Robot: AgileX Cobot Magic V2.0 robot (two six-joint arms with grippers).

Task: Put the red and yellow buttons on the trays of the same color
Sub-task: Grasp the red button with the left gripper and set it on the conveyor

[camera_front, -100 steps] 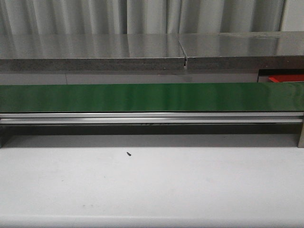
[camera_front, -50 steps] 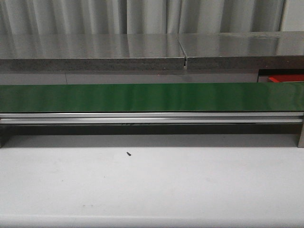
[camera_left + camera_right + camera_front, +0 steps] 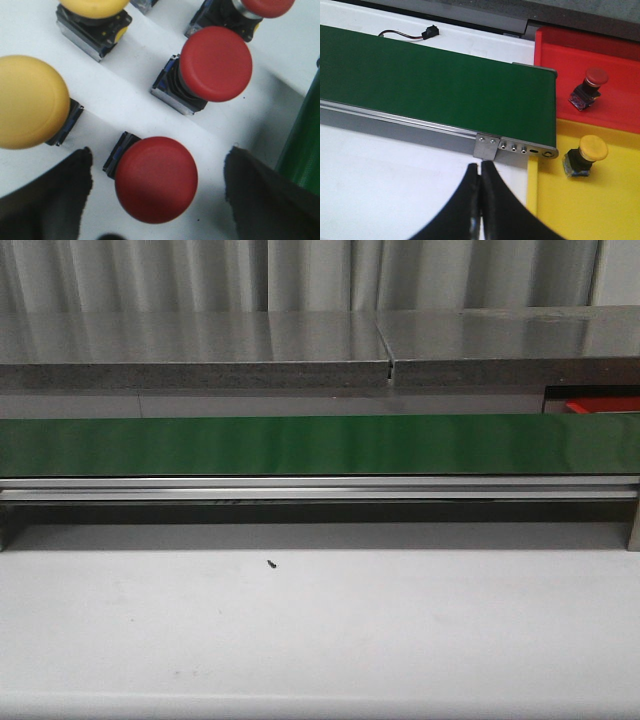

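A pale curtain (image 3: pixel 300 275) hangs in folds along the far wall. Below it runs a grey speckled ledge (image 3: pixel 200 350), glossy with reflected light, split by 1 narrow seam (image 3: pixel 390 365) right of centre.

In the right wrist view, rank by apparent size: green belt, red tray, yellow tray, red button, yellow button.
1. Green belt, by far the largest.
2. Yellow tray and red tray: both cropped by the frame, so no ranking.
3. Yellow button, looking slightly bigger than the red button, but it sits nearer the camera, so that is unsure.
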